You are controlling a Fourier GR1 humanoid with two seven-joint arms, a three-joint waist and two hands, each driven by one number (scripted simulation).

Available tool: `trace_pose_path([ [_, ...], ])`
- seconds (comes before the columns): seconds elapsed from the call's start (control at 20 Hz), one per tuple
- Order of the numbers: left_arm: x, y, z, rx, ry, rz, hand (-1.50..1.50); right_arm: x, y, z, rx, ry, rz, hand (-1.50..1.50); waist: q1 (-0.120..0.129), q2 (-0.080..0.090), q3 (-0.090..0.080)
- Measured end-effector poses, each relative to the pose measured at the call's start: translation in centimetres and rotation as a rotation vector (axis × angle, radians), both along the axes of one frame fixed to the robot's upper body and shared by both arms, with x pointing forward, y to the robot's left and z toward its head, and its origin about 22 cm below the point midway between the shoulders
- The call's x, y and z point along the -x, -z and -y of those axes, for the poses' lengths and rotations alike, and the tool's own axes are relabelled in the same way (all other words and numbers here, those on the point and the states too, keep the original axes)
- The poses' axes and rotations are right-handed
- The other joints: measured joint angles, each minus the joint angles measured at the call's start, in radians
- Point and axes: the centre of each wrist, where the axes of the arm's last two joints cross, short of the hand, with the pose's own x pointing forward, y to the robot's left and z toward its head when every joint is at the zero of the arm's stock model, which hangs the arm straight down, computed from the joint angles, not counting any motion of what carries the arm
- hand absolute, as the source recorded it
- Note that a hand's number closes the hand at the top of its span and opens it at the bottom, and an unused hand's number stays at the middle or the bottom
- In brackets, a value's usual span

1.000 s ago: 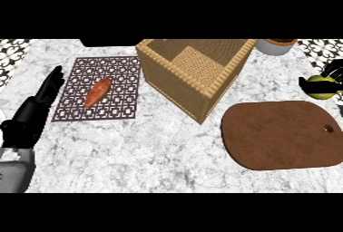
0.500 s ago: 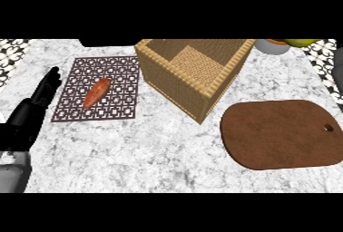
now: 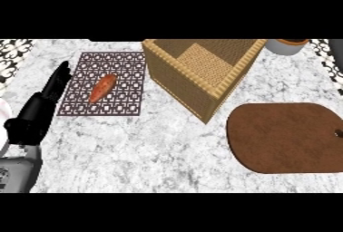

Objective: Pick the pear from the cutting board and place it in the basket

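The brown cutting board (image 3: 288,138) lies at the right with nothing on it. The woven basket (image 3: 231,77) stands at the top middle, and what shows of its inside holds nothing. No pear shows anywhere in the view. My left hand (image 3: 40,108) rests open at the left edge, fingers pointing up beside the patterned mat. A grey shape (image 3: 336,56) at the top right edge looks like my right forearm. The right hand itself is out of view.
A dark patterned mat (image 3: 124,72) left of the basket carries an orange-red oblong vegetable (image 3: 102,87). A grey pot (image 3: 288,46) stands behind the basket at the top right. The marble counter (image 3: 154,154) spreads across the front.
My right hand, which held a yellow-green pear at the right edge, rose toward the top right and left the view with it. The left hand has barely moved.
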Motion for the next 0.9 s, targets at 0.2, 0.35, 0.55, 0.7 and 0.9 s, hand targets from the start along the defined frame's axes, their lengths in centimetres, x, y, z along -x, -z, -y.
trace_pose_path([
  [0.2,0.1,-0.2,0.3,-0.006,0.008,0.005,0.0,-0.7,-1.3,-3.1,-0.022,-0.003,-0.043,1.5,0.015,0.006,0.001],
  [0.35,-0.3,-0.2,0.4,-0.01,0.016,0.012,0.0,-1.5,-2.1,-4.7,-0.037,-0.009,-0.093,1.5,0.019,0.008,0.001],
  [0.55,-0.4,-0.3,0.3,-0.012,0.02,0.016,0.0,-3.1,-1.6,-6.8,-0.035,-0.01,-0.178,1.5,0.028,0.012,0.001],
  [0.7,-0.3,-0.2,0.6,-0.01,0.028,0.013,0.0,-4.3,-1.0,-7.0,-0.048,-0.01,-0.249,1.5,0.031,0.013,0.001],
  [0.9,-0.7,-0.5,0.8,-0.007,0.029,0.01,0.0,-5.3,-0.3,-7.8,0.009,0.023,-0.348,1.5,0.028,0.013,0.001],
])
